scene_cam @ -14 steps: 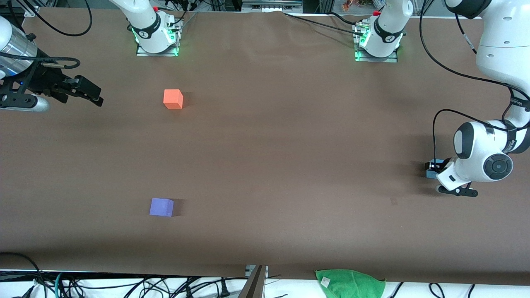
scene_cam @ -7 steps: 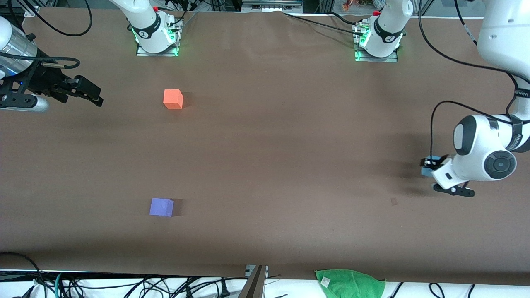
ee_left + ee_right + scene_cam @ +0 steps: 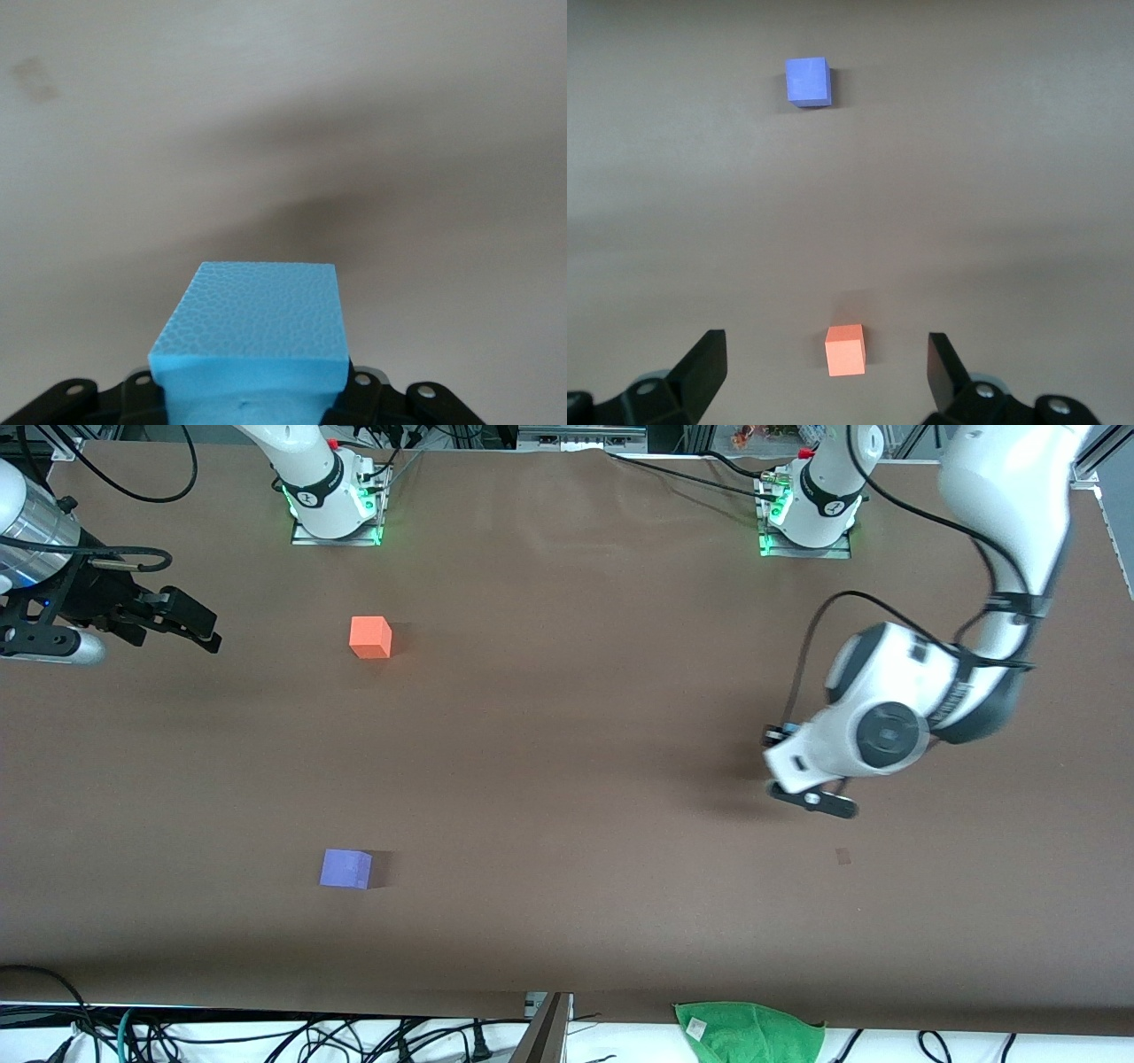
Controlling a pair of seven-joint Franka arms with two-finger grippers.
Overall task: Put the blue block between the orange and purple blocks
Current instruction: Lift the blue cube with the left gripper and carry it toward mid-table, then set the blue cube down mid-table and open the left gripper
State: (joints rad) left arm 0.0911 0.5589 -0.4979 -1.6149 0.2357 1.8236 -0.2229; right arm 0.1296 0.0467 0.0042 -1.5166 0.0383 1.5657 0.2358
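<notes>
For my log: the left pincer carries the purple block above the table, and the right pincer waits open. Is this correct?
Not quite: the left pincer carries the blue block, as the left wrist view shows. The purple block lies on the table. The right pincer does wait open.

No text, label, brand or number could be read anywhere. The green cloth at the table's near edge carried a small white tag, its print too small to read.
</notes>
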